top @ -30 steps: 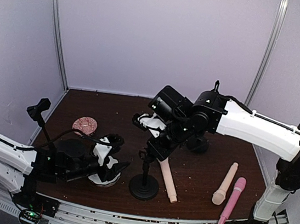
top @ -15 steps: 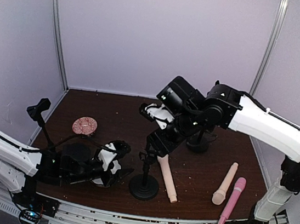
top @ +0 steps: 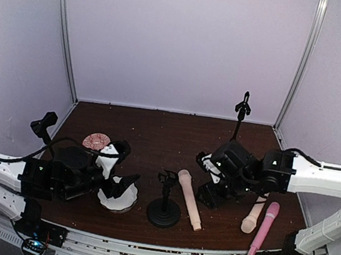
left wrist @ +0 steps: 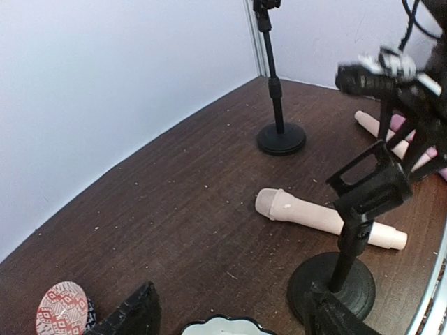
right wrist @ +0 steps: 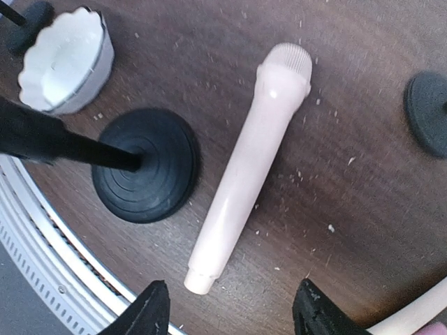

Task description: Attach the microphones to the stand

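Black fingers of the left gripper (left wrist: 230,307) are standing wide apart and gripping nothing, hanging well above the white bowl (top: 118,201); the left arm (top: 1,171) is reaching in low from the left edge, its wrist lying nearly level. A red patterned disc (top: 97,141) is lying behind it on the brown table (top: 150,137). Right of the bowl the short black stand (top: 164,210) is standing upright, its clip (top: 167,178) holding nothing. One cream microphone (right wrist: 248,167) is lying flat just beside the stand's base. The right gripper (right wrist: 230,296) is pointing down at it with jaws spread wide, touching nothing, while the right arm (top: 327,176) is stretching in low from the right. A second cream microphone (top: 250,221) and the pink microphone (top: 264,228) are lying side by side further right, and a tall stand (top: 241,115) is standing at the back
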Controlling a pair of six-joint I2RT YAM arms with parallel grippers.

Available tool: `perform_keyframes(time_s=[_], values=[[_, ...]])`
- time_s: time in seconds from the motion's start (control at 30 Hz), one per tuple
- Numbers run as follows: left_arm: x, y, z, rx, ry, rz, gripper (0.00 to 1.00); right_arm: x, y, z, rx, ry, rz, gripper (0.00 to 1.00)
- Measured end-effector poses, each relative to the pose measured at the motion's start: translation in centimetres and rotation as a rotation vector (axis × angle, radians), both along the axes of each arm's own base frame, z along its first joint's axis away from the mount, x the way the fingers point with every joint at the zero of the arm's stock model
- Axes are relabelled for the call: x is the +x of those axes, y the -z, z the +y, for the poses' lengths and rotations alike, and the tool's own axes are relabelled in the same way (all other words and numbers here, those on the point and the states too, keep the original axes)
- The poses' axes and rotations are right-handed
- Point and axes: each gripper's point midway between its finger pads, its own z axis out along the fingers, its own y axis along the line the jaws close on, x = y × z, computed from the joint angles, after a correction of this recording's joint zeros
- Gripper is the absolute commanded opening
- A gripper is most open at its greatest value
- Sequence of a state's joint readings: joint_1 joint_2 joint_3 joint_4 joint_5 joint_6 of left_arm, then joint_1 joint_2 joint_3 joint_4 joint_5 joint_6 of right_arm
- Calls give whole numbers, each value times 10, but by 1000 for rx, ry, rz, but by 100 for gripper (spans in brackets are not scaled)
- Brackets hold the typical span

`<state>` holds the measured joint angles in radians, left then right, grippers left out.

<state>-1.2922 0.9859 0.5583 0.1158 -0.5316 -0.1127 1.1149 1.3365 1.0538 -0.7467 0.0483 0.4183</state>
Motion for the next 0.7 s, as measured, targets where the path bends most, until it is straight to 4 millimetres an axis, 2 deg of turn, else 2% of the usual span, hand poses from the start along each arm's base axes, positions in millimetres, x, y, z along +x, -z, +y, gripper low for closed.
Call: perform_keyframes(time_s=[0.07,0.27,0.4,0.5,0.63,0.7], values=[[2,-6,3,9,-17,-10,74,-9,39,-8,-40,28,70,62],[6,-3,4,71,-44,-3,75,-18,82,6,-75,32,146,65],[5,5,2,102,-38,18,75,-22,99,18,-76,22,174,64],[3,11,2,117,-26,35,75,-22,114,20,-101,29,190,60],[0,16,2,127,-12,59,74,-22,130,18,-128,66,212,49],[-1,16,2,121,-10,68,74,-21,131,20,-116,82,212,45]])
